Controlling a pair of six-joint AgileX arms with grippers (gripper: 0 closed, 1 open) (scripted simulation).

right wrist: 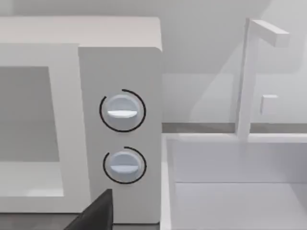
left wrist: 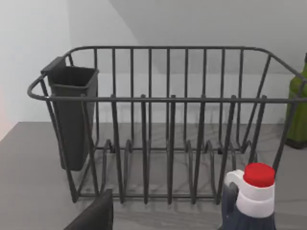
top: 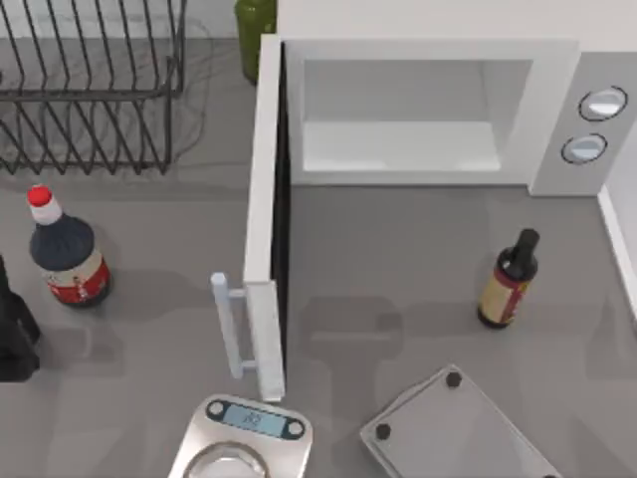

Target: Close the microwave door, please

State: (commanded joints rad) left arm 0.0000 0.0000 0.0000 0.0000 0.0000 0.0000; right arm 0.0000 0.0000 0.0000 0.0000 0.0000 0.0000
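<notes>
Currently, the microwave (top: 438,110) is sitting at the back of the table, right of centre in the top view, with its pale cavity exposed. The door (top: 263,219) is standing fully open, swung out toward the front of the table at roughly a right angle to the oven front, hinged at the cavity's left edge. Its dark inner face is turning toward the right, and its white bar handle (top: 228,325) is projecting to the left near the door's free end. The 2 knobs (right wrist: 123,111) are sitting one above the other on the panel right of the cavity. A dark part of the left arm (top: 14,334) is showing at the table's left edge; the state of its fingers cannot be told. A wire rack (left wrist: 163,124) with a dark cup hung on its side is standing at the back left, and a red-capped bottle (top: 66,254) is standing in front of it. A green bottle (top: 255,30) is standing between rack and microwave. A dark bottle (top: 508,281) is standing in front of the oven, a scale (top: 243,438) is lying just in front of the door's free end, and a grey slab (top: 463,433) is lying to the scale's right. A white sink (right wrist: 240,172) is adjoining the microwave's right side.
</notes>
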